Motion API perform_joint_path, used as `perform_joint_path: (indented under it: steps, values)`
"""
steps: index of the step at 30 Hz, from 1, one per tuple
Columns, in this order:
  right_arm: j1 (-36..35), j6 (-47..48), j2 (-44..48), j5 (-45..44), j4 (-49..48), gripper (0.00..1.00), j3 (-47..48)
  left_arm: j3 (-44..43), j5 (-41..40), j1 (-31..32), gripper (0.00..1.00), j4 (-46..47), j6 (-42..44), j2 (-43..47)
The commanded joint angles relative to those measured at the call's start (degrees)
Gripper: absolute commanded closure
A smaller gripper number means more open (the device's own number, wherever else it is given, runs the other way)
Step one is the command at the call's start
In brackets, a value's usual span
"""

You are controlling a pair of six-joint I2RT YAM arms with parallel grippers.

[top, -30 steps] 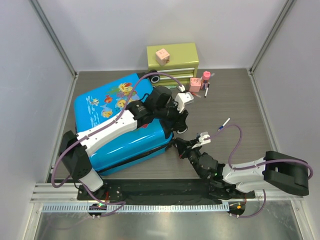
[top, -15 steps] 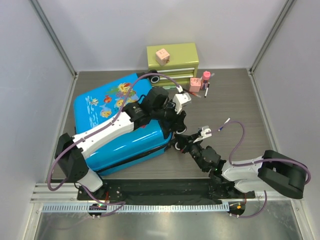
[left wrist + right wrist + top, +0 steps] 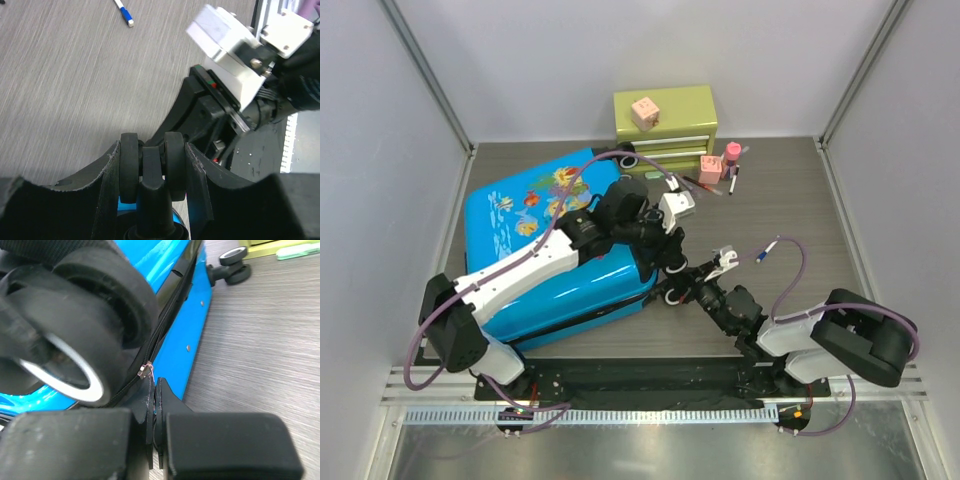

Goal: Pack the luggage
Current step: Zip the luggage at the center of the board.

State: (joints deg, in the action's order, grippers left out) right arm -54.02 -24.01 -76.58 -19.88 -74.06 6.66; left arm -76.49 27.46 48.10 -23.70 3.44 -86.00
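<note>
Two pincers meet at the luggage (image 3: 515, 225), lying flat on the left half of the table (image 3: 790, 200). Left pincer (image 3: 152, 150) clamps a corner wheel (image 3: 129, 160); right pincer (image 3: 153, 390) is pressed together against the zip seam (image 3: 171, 310).

One luggage (image 3: 520, 205) and one green drawer chest (image 3: 672, 104)

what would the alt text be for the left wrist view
The left hand grips the black twin wheel of the blue suitcase, seen from close above a grey wood-grain table. Just beyond the wheel is the white and black end of the right arm, and a blue-tipped pen lies at top left.
</note>
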Motion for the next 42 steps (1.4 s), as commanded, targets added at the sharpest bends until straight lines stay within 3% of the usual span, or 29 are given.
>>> perform_joint_path:
  steps: [1,10,25,42]
  values:
    - [7.17,3.53,-3.49,-11.95,3.84,0.99,-0.77,0.64,12.26,-1.16,1.00,-5.48,-10.65,8.04]
    - [11.56,1.68,-7.71,-4.92,0.59,0.99,0.72,1.17,13.93,-1.07,1.00,-6.27,-10.56,9.27]
    - [12.36,1.68,-14.56,-0.95,0.23,0.99,7.67,4.24,15.87,-1.07,1.00,-5.39,-11.26,11.55]
    - [15.43,2.83,-25.99,4.50,4.89,0.99,21.99,11.62,16.13,-0.99,1.00,-6.61,-12.06,17.26]
